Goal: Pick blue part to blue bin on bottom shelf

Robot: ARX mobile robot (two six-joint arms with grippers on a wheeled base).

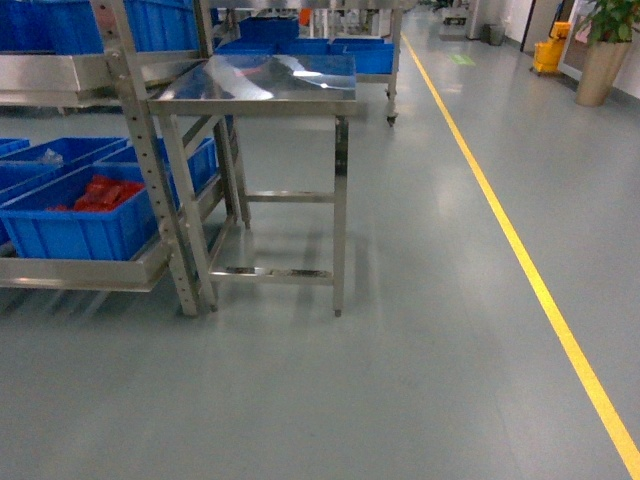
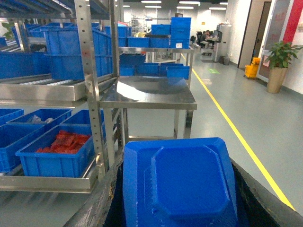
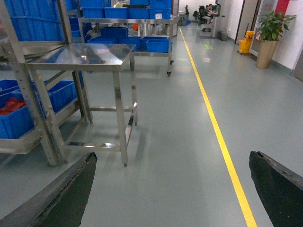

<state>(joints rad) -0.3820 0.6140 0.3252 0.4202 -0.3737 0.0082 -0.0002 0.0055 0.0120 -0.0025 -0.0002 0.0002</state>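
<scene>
A: Between your left gripper's (image 2: 177,198) dark fingers (image 2: 97,203) sits the blue moulded plastic part (image 2: 182,184), clamped.

B: Your right gripper (image 3: 173,189) is spread wide, holding nothing; the stainless bottom shelf (image 1: 75,272) lies well apart.

Blue part (image 2: 182,184), red-filled blue bin (image 1: 85,215), yellow floor line (image 1: 520,250), grey floor (image 1: 400,380)

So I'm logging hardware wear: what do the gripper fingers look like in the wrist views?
Only the fingers show. The right gripper has broad, dark grey to black fingers with a rough, scuffed, matte surface. The left gripper fingers look the same. No cables or markings are visible.
</scene>
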